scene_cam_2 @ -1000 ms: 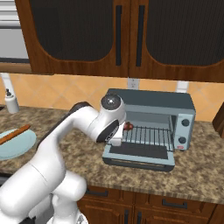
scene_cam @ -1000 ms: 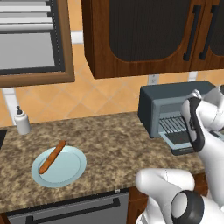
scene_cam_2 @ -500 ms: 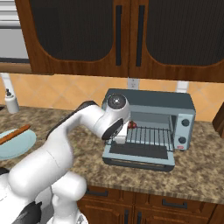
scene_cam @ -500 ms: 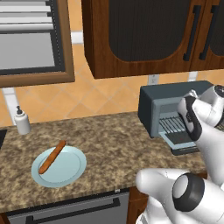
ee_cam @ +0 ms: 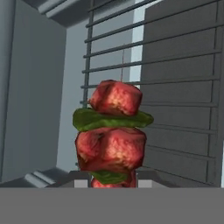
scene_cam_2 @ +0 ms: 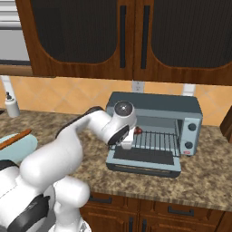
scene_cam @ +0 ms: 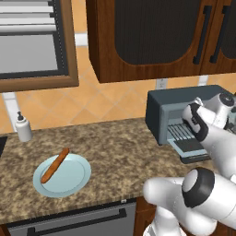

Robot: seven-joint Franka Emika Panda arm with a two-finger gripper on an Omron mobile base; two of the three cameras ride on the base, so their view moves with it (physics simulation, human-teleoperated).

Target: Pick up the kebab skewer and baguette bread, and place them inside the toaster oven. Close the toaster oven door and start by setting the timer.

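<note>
The kebab skewer (ee_cam: pixel 113 133) stands at frame centre in the hand view, clamped between the narrowed fingers of the gripper (scene_cam_2: pixel 128 139), held over the wire rack (scene_cam_2: pixel 156 140) inside the toaster oven (scene_cam_2: pixel 156 127) for release. The toaster oven door (scene_cam_2: pixel 144 160) lies open. The baguette bread (scene_cam: pixel 55 165) rests on the plate (scene_cam: pixel 73 177), lower left; nothing blocks the path.

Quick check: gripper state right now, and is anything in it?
Gripper: shut on the kebab skewer of red-brown meat chunks and green slices, held at the grey-blue toaster oven's wire rack.
</note>
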